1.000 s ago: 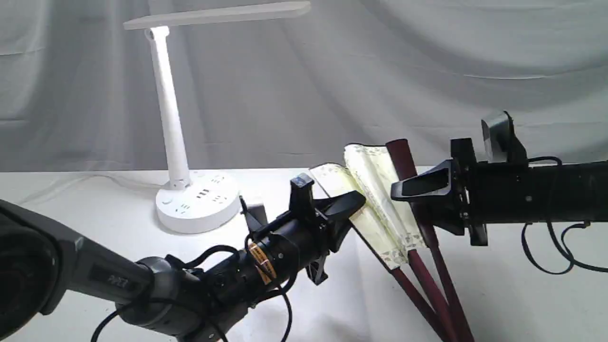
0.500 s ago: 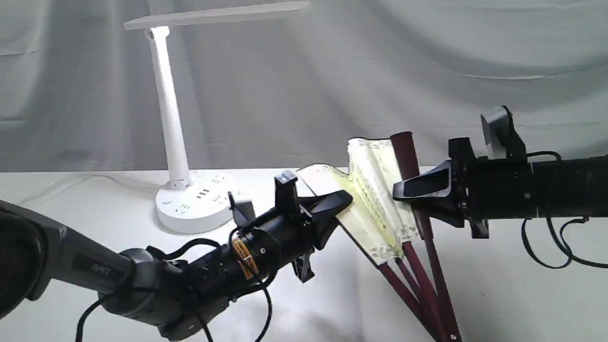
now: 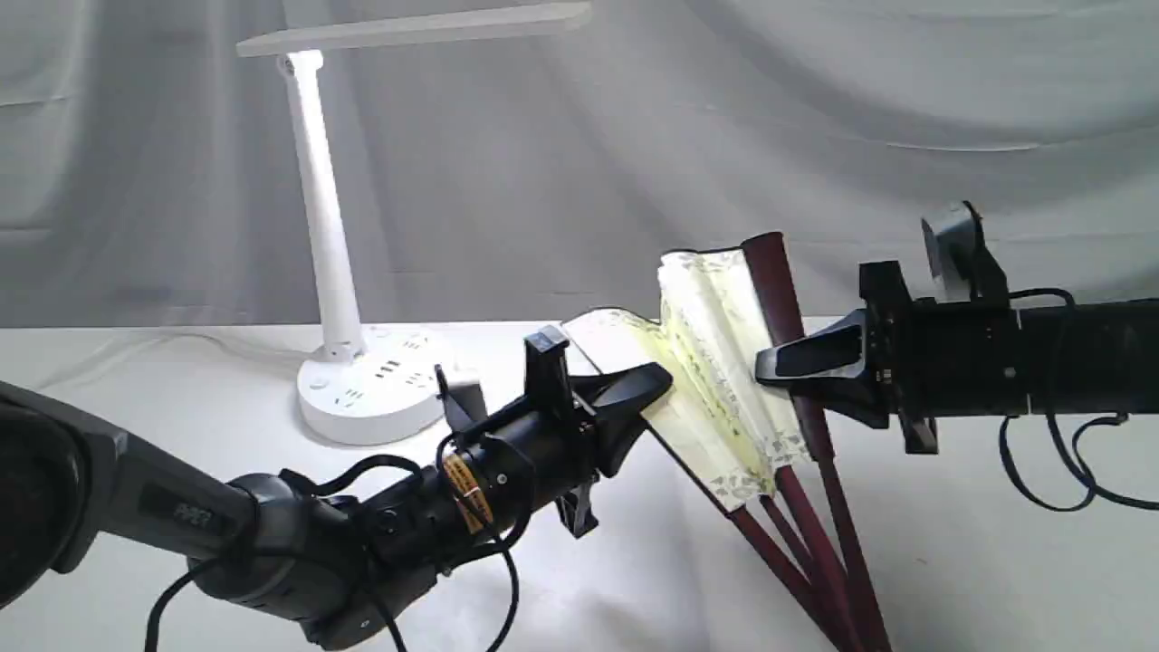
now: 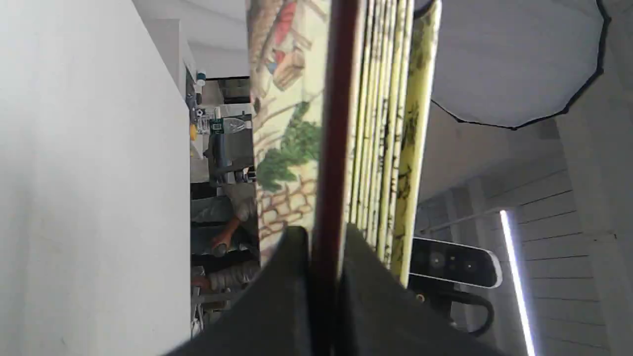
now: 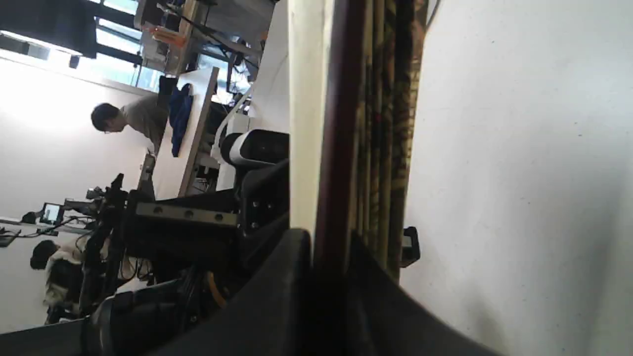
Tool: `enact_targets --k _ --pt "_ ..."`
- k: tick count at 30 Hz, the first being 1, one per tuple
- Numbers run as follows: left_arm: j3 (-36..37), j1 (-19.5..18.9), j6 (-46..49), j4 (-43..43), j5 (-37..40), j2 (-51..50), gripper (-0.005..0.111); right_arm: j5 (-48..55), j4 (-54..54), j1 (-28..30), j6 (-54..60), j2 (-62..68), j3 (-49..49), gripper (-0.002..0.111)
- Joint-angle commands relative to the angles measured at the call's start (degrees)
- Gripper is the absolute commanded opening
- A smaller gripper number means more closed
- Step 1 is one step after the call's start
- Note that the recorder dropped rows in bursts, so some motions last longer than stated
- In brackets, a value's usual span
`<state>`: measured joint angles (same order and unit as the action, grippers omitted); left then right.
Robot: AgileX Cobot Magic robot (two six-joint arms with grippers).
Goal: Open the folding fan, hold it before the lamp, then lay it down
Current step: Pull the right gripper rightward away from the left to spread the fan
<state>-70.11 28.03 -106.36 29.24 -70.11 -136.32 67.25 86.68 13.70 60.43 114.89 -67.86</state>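
Well, the fan is only partly spread. Its cream pleats are bunched between two dark red outer sticks, raised above the white table, and its narrow end runs low out of sight at the front. I can see the left gripper pinched tight on the slanting outer stick, and the right gripper clamped on the more upright one. The white lamp stands well apart on the left.
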Motion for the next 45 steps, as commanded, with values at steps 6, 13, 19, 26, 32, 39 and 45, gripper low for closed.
enact_targets --k 6,13,19,26,32,39,45 --pt "-0.2 0.6 0.2 -3.6 0.1 0.1 0.000 0.2 -1.7 5.0 -0.5 -0.6 -0.6 0.000" --pt "-0.2 3.3 2.0 -8.5 0.1 1.0 0.000 1.2 -3.9 9.4 -2.6 -0.6 -0.6 0.000" --pt "-0.2 3.4 3.6 -11.8 0.1 2.2 0.000 2.7 -3.9 13.8 -4.1 -0.6 -0.6 0.000" --pt "-0.2 3.4 4.4 -16.4 0.1 2.4 0.000 2.7 -3.9 18.3 -5.7 -0.6 -0.6 0.000" --pt "0.2 4.1 4.4 -18.2 0.1 2.8 0.000 2.7 -3.9 21.6 -7.0 -0.6 -0.6 0.000" --pt "4.2 6.6 6.8 -25.5 0.1 6.9 0.000 2.7 -8.6 26.0 -9.5 -0.6 -0.5 0.000" --pt "7.4 6.6 12.0 -27.2 0.1 10.7 0.000 2.7 -7.0 30.5 -9.5 -0.6 3.5 0.000"
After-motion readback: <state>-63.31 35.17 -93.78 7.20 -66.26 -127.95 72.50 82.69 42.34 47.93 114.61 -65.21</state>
